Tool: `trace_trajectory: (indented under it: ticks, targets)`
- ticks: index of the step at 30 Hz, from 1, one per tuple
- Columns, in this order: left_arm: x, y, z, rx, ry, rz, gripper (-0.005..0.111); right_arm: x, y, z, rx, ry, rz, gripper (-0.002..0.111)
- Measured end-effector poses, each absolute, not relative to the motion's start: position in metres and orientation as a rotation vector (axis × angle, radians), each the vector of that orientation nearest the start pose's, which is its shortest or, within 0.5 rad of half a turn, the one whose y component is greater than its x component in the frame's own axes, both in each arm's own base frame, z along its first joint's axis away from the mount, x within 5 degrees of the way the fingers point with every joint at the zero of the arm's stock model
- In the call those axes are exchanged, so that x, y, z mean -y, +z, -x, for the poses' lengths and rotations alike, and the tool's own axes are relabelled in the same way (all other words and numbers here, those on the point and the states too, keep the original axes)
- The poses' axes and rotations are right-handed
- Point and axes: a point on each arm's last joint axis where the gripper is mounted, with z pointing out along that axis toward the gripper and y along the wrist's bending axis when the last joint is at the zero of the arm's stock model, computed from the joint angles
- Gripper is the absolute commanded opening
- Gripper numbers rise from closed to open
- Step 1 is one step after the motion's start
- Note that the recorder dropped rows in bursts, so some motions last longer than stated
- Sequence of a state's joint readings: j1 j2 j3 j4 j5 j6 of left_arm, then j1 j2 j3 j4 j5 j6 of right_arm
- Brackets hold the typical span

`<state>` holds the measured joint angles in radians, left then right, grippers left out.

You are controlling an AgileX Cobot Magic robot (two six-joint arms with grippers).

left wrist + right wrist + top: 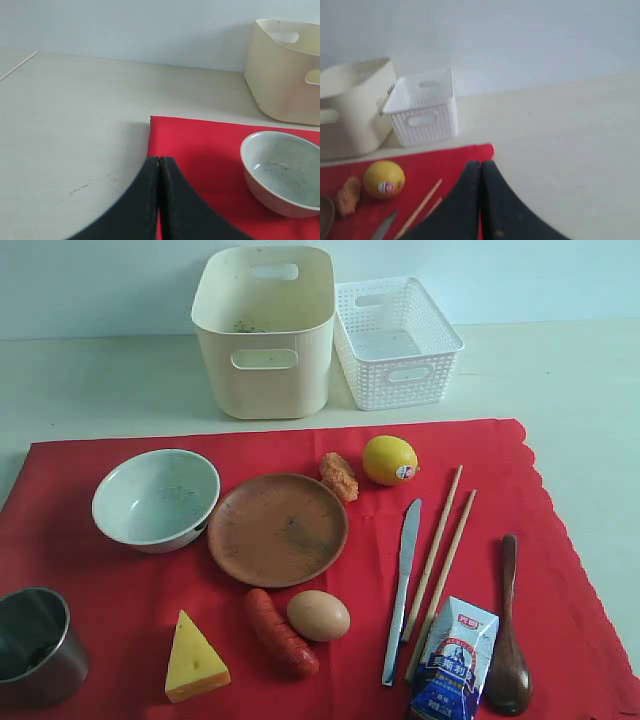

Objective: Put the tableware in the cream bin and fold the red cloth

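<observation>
On the red cloth (130, 600) lie the tableware: a pale bowl (156, 498), brown plate (277, 529), steel cup (35, 646), silver knife (402, 588), two chopsticks (440, 550) and a dark wooden spoon (508, 635). The cream bin (265, 332) stands behind the cloth on the table. Neither arm shows in the exterior view. My left gripper (159, 161) is shut and empty above the cloth's far left corner, with the bowl (280, 170) off to one side. My right gripper (480, 165) is shut and empty near the cloth's far right corner (487, 149), beside the chopsticks (420, 207).
A white lattice basket (396, 340) stands right of the cream bin. Foods lie among the tableware: a lemon (390, 460), fried piece (339, 476), egg (318, 615), sausage (281, 633) and cheese wedge (193, 658). A blue-white packet (452, 660) lies over the chopsticks' near ends.
</observation>
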<state>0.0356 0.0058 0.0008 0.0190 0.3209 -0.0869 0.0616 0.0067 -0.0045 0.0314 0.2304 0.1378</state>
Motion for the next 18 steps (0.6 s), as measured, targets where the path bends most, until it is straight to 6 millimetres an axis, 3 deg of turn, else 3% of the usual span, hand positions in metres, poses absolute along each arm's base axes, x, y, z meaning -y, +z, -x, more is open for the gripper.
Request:
trace_trajectory:
  ticks: [5, 15, 18]
  targets:
    - [-0.002, 0.184, -0.054, -1.808, -0.018, 0.099, 0.001, -0.004, 0.207, -0.057, -1.571, 0.183, -0.082, 0.0]
    - [-0.002, 0.184, -0.054, -1.808, -0.018, 0.099, 0.001, -0.004, 0.21, -0.057, -1.537, 0.191, -0.088, 0.0]
    - [-0.002, 0.184, -0.054, -1.808, -0.018, 0.099, 0.001, -0.003, 0.216, -0.056, -1.457, 0.311, -0.192, 0.0]
